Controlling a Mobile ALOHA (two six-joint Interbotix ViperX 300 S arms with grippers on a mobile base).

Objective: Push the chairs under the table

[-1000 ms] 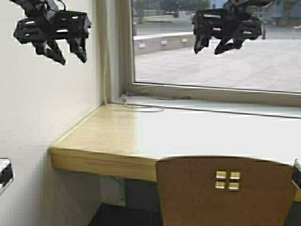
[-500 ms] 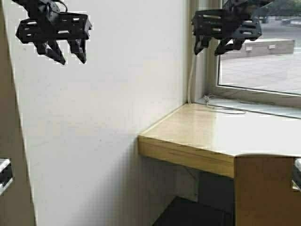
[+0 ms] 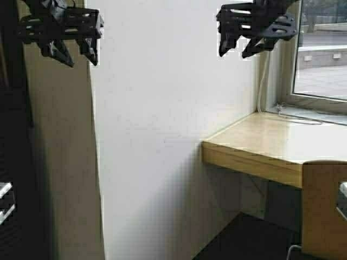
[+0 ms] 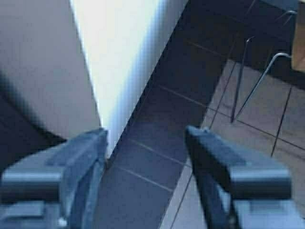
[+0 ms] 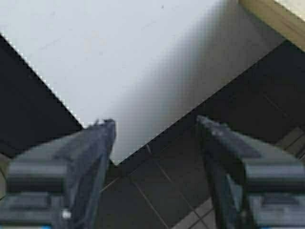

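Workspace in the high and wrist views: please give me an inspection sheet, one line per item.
Surface: the table, pale wood, ends at the white wall; top bare near that end.
Job's things: one chair, part of its backrest and its metal legs in view, in front of the table edge.
Clutter: nothing seen.
Grippers: left gripper and right gripper both raised, open, empty.
Cables: a thin white cable lies by the window.
Surroundings: dark tiled floor; thin metal chair legs in the left wrist view.
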